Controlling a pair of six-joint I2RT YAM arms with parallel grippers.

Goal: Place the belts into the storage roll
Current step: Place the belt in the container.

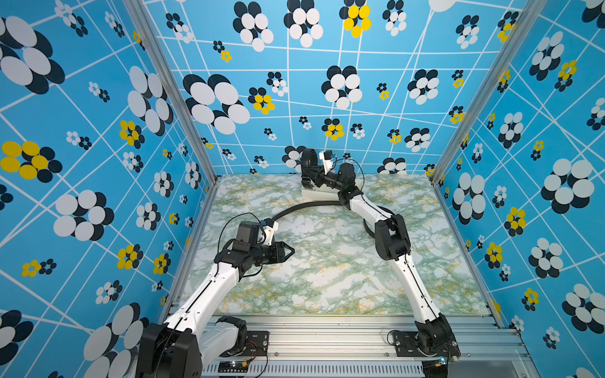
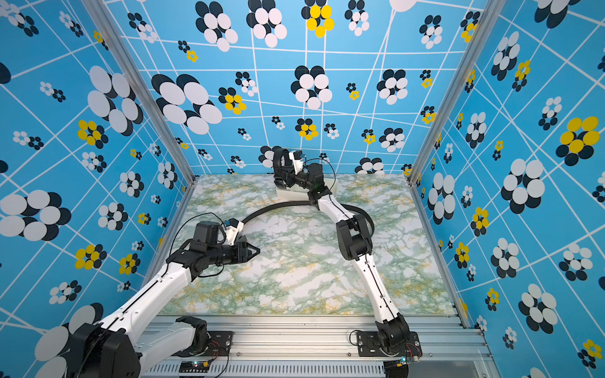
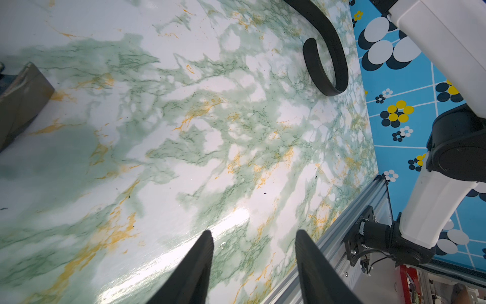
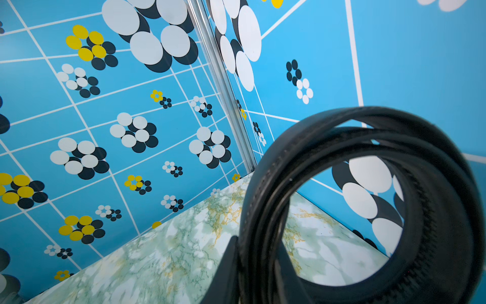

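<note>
While the right hand [image 4: 256, 265] grips the coiled belt [image 4: 368, 205], its wrist view gives me the grip itself: both fingers [image 4: 226, 268] pinch the coil's strands, and the loop stands up against the blue wall. Only the top views tell me where that is (the wrist camera looks past it): at the far edge of the tabletop [image 1: 327, 278], above the near-left end of the tray [image 1: 312, 195], which shows in both top views. Whether the coil touches the tray I cannot tell. The loose belt [image 1: 304, 205] lies in an arc on the tabletop just in front of the tray, passing under the right arm [image 1: 370, 209]. The left wrist view adds its end curling into a hook, half hidden from above. The left hand [image 1: 289, 251] hangs over bare tabletop, jaws apart and empty.
</note>
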